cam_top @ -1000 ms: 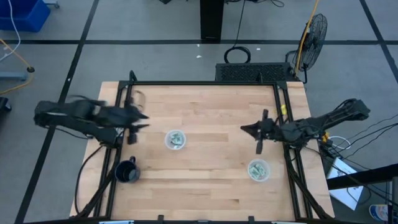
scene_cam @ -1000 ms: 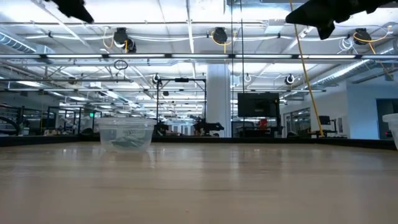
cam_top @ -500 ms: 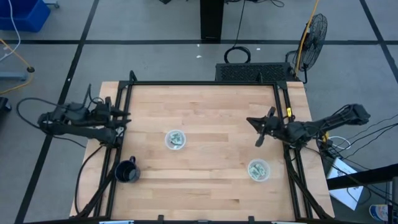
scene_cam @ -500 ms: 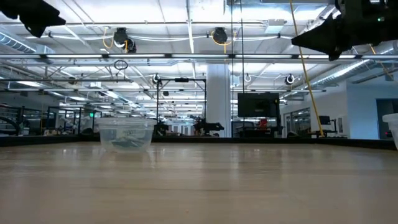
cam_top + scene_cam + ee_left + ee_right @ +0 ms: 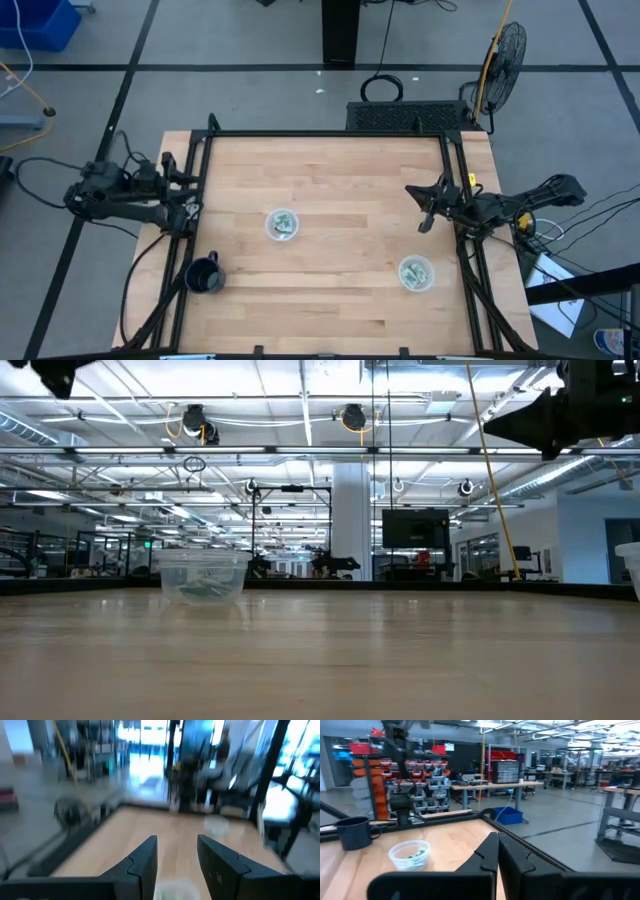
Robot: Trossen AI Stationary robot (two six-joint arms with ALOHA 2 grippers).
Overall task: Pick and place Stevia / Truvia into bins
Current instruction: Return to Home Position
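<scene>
Two clear plastic cups stand on the wooden table, one near the middle (image 5: pixel 282 224) (image 5: pixel 203 575) and one toward the right near corner (image 5: pixel 415 272) (image 5: pixel 410 854). Green and white sachets lie inside both cups (image 5: pixel 284 226) (image 5: pixel 414 271); I see none on the bare wood. My left gripper (image 5: pixel 192 185) (image 5: pixel 177 855) hovers open at the table's left edge, clear of everything. My right gripper (image 5: pixel 418 205) (image 5: pixel 500 852) hangs shut above the table's right side, on the far side of the right cup, holding nothing.
A black mug (image 5: pixel 203 276) (image 5: pixel 354 832) stands near the left near corner. A black frame rail (image 5: pixel 330 134) runs around the table. Open wood lies between and behind the two cups.
My left arm has drawn back from over the table's left part to its left edge. My right gripper has pulled back a little toward the right edge. The cups and the mug have stayed put.
</scene>
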